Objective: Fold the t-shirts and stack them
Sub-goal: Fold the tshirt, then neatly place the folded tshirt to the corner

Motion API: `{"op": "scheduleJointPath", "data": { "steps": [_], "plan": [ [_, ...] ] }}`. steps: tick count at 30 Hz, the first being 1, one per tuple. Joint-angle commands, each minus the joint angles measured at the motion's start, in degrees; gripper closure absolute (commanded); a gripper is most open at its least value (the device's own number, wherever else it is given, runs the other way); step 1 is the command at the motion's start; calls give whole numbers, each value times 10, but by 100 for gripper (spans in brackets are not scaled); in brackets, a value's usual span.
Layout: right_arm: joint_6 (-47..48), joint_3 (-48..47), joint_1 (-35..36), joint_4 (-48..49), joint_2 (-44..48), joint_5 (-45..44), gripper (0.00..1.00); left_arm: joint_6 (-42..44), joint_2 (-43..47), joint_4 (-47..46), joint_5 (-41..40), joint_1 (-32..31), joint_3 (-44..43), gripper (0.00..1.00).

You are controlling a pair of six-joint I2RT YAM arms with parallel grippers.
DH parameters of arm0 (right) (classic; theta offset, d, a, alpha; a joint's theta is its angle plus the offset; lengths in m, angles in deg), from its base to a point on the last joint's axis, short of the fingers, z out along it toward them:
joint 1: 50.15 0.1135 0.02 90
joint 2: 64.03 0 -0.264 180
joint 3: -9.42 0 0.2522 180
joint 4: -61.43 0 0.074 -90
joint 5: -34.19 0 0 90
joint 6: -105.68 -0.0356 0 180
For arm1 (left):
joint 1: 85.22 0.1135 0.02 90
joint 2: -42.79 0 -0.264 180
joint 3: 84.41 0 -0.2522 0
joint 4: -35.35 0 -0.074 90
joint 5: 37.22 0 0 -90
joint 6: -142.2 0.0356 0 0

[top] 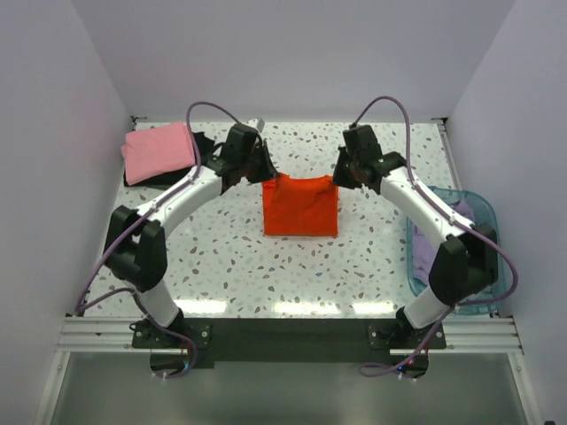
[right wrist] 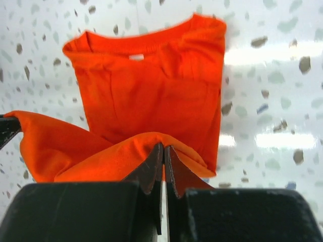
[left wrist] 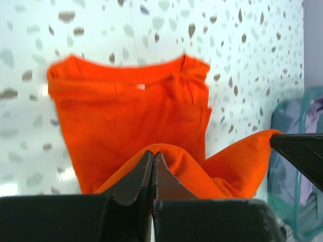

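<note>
Two corners of the orange-red t-shirt (top: 301, 211) are being pinched, one by the left gripper (left wrist: 153, 157) and one by the right gripper (right wrist: 163, 149), both pressed shut on cloth. They are holding its near edge raised over the middle of the table (top: 221, 257), probably for folding toward the collar (right wrist: 136, 43).

A bright orange-red cotton t-shirt (top: 301, 208), folded to a rough rectangle, lies mid-table. Its ribbed collar edge is flat and its opposite, near edge is raised, each corner pinched tight by the left gripper (top: 264, 170) and the right gripper (top: 341, 174), with the cloth sagging between them. A folded pink t-shirt (top: 159, 150) sits on a black t-shirt (top: 204, 144) at the far left corner. A pale lavender t-shirt (top: 423, 257) lies crumpled in the translucent blue plastic basket (top: 483, 208) at the right.
</note>
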Motion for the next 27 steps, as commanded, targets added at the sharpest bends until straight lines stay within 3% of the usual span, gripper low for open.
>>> {"op": "scheduleJointPath", "data": {
  "steps": [1,3,5,7,8,11,12,16,21,23,26,27],
  "plan": [
    [33,-72,-43,46,-76,47,100,19,-85,-52,24,27,-92,100],
    [43,-115,-54,60,-142,57,100,19,-145,-61,36,46,-120,100],
    [47,-147,-71,78,-191,76,87,19,-183,-89,41,64,-155,100],
    [53,-222,-87,58,-271,91,69,21,-244,-111,49,78,-204,84],
    [58,-273,-90,36,-293,88,53,19,-280,-109,67,94,-223,56],
    [86,-327,-90,-3,-330,65,25,12,-285,-140,91,123,-231,42],
    [90,-335,-91,-7,-327,60,20,15,-264,-146,84,128,-224,35],
    [95,-286,-90,-1,-284,25,19,29,-200,-146,46,136,-170,33],
    [95,-156,-81,28,-211,11,19,36,-158,-92,4,118,-129,48],
    [98,-117,-65,57,-190,4,20,36,-148,-82,-24,104,-101,50],
    [108,-86,-40,63,-180,-15,21,28,-124,-100,-16,87,-48,45],
    [109,-86,-34,63,-188,-20,21,28,-116,-110,-15,81,-37,37]
  ]
}}
